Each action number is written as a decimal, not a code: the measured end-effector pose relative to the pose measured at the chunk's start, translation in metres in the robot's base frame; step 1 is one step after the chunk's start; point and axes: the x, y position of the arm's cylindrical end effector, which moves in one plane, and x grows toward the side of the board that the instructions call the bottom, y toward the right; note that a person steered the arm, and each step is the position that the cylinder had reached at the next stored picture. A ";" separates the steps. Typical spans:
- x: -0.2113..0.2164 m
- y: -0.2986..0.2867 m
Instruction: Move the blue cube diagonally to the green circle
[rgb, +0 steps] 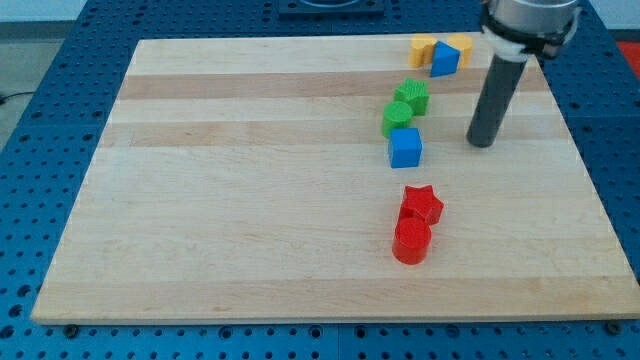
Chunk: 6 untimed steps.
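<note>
A blue cube (405, 147) lies on the wooden board right of centre, touching the green circle (397, 117) just above it. A green star (412, 96) sits above the circle, touching it. A second blue block (445, 59) lies near the view's top, between a yellow block (424, 48) and another yellow block (460, 45). My tip (483, 141) rests on the board to the right of the blue cube, with a clear gap between them.
A red star (422, 204) and a red cylinder (411, 241) lie touching each other below the blue cube. The wooden board (250, 200) sits on a blue perforated table; its right edge runs near my tip's side.
</note>
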 end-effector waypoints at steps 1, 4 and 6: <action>0.003 -0.057; 0.003 -0.108; -0.001 -0.161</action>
